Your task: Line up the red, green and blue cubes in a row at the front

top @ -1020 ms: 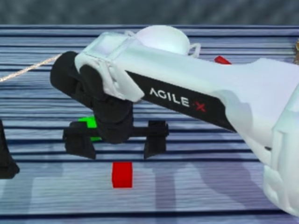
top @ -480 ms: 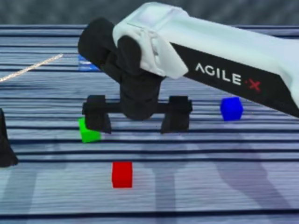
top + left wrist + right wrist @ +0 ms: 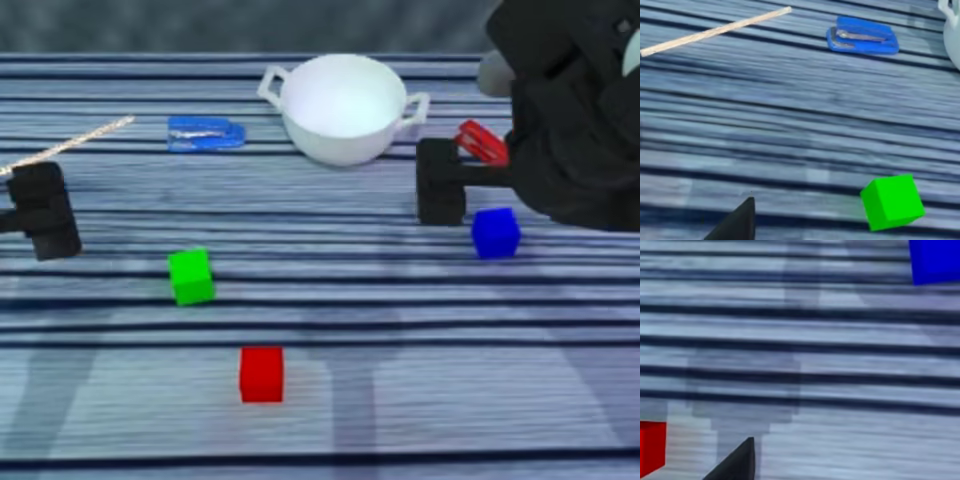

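Observation:
The green cube (image 3: 191,276) sits left of centre and also shows in the left wrist view as the green cube (image 3: 892,201). Nearer the front lies the red cube (image 3: 261,374), whose edge shows as the red cube (image 3: 651,446). The blue cube (image 3: 496,232) rests at the right, and the right wrist view catches the blue cube (image 3: 936,261) too. My right gripper (image 3: 530,205) hangs open just behind the blue cube, one finger (image 3: 440,182) showing and the other hidden by the arm. My left gripper (image 3: 20,225) is open at the left edge, holding nothing.
A white bowl (image 3: 345,105) stands at the back centre. A light-blue stapler-like object (image 3: 205,132) lies to its left and a red one (image 3: 482,142) to its right. A thin pale stick (image 3: 65,145) lies at the back left.
My right arm has swung from above the green cube to the back right, uncovering the bowl and staplers. My left gripper has moved farther back and inward. The cubes stay put.

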Robot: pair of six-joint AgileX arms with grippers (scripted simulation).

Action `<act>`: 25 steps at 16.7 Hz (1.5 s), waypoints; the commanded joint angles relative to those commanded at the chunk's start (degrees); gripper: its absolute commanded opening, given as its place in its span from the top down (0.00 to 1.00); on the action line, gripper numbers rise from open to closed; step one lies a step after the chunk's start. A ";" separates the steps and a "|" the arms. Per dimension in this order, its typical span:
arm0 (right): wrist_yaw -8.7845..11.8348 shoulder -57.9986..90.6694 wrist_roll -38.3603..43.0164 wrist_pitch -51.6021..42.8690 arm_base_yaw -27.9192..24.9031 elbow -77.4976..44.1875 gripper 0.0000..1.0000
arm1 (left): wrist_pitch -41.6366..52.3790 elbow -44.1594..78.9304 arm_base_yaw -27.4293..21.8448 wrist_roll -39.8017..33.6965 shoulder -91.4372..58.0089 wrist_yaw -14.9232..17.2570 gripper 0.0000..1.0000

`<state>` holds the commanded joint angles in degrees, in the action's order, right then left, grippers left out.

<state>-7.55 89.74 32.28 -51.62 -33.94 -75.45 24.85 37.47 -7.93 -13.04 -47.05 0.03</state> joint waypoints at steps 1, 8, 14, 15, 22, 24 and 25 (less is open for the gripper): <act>-0.04 -5.54 -2.40 2.61 2.39 5.97 0.00 | 2.83 3.80 -0.83 -1.35 -5.87 -0.02 0.00; 2.29 -47.86 -18.15 23.09 18.63 45.69 0.00 | 21.96 29.85 -6.58 -10.68 -45.31 -0.07 0.00; 5.75 -78.52 -28.10 41.87 29.15 68.03 0.00 | 32.65 47.46 -10.20 -16.65 -66.07 0.06 0.00; 6.25 -81.92 -29.29 44.59 30.38 70.32 0.00 | 33.82 49.76 -10.64 -17.38 -68.52 0.07 0.00; 7.55 -89.74 -32.28 51.62 33.37 75.45 0.00 | 36.30 55.07 -11.62 -19.01 -74.34 0.11 0.00; 7.55 -89.74 -32.28 51.62 33.37 75.45 0.00 | 36.38 55.33 -11.41 -19.07 -74.69 0.11 0.00; 7.55 -89.74 -32.28 51.62 33.37 75.45 0.00 | 36.18 55.22 -11.43 -19.05 -74.76 0.11 0.00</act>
<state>0.00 0.00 0.00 0.00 -0.57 0.00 61.03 92.69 -19.36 -32.08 -121.81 0.14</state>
